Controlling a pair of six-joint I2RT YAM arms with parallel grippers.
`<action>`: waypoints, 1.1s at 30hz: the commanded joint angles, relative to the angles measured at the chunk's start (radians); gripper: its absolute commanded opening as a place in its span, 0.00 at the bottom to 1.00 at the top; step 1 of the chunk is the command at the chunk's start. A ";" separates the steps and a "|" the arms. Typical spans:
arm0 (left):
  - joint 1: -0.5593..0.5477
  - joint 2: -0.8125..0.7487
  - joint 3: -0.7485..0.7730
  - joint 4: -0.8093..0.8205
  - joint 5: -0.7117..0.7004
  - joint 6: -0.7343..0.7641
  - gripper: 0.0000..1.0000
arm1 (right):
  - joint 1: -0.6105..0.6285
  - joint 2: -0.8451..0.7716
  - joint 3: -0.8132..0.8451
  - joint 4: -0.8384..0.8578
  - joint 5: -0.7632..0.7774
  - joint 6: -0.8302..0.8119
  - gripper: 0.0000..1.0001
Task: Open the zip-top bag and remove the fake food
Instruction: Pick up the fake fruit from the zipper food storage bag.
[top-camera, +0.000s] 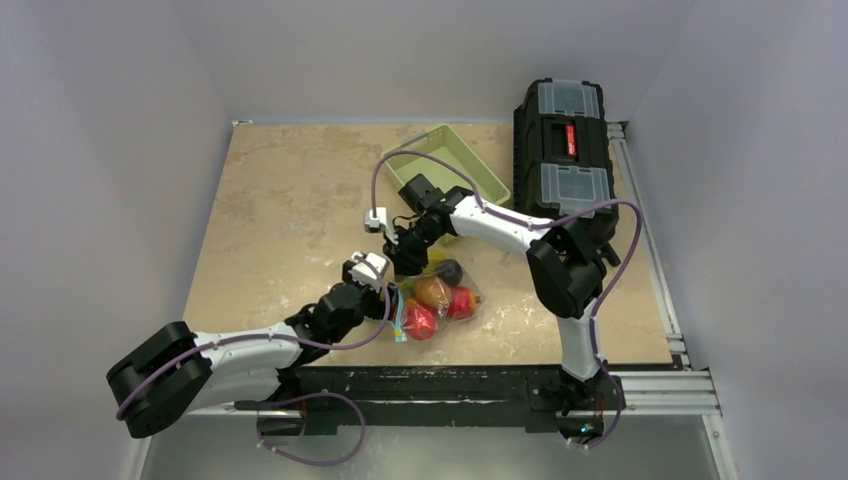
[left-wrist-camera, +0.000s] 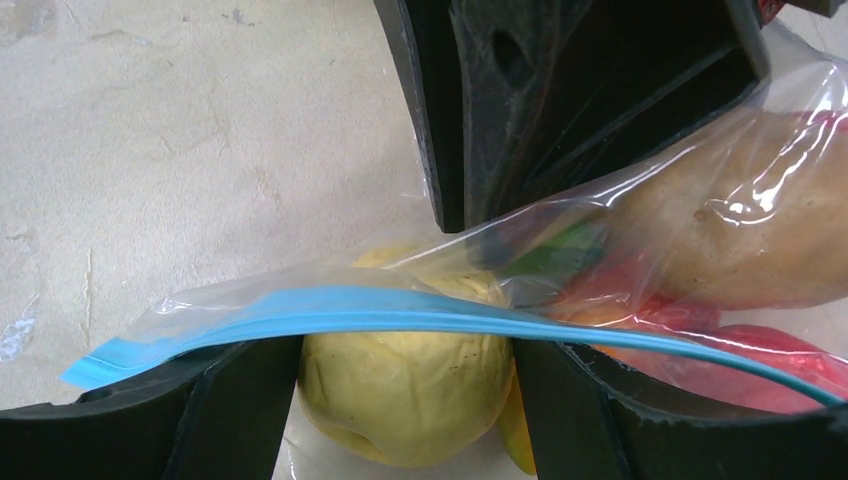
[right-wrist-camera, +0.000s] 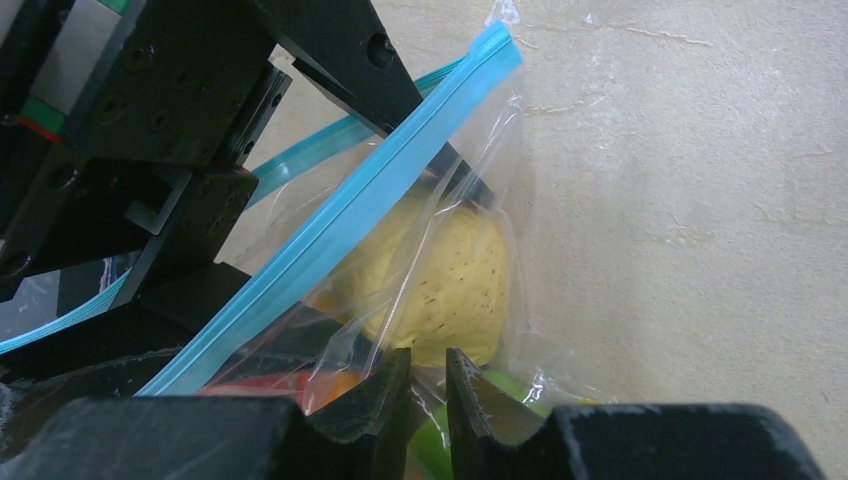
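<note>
The zip-top bag (top-camera: 478, 298) lies near the table's front edge, with its teal-blue zip strip (left-wrist-camera: 330, 310) parted at the mouth. Fake food fills it: red (top-camera: 460, 303), orange (top-camera: 432, 290) and dark purple (top-camera: 450, 270) pieces. My left gripper (top-camera: 388, 290) reaches into the mouth. Its fingers (left-wrist-camera: 230, 410) touch both sides of a yellow fruit (left-wrist-camera: 400, 400), with the strip lying over them. My right gripper (top-camera: 408, 262) sits at the bag's far edge. In the right wrist view its fingers stand slightly apart at the clear film just before the yellow fruit (right-wrist-camera: 450, 280) and a green piece (right-wrist-camera: 440, 450).
A pale green basket (top-camera: 455, 160) stands behind the right gripper. A black toolbox (top-camera: 565, 130) sits at the back right. The bag lies close to the table's near edge, and grey walls close in both sides.
</note>
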 joint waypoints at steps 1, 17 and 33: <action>0.004 0.029 0.039 -0.064 -0.011 -0.050 0.72 | -0.010 -0.027 0.035 -0.016 -0.031 -0.005 0.21; 0.004 -0.073 0.048 -0.170 0.075 -0.129 0.47 | -0.078 -0.218 0.007 -0.058 -0.056 -0.075 0.44; 0.003 -0.115 0.015 -0.188 0.101 -0.187 0.75 | -0.041 -0.244 -0.141 -0.041 0.034 -0.160 0.62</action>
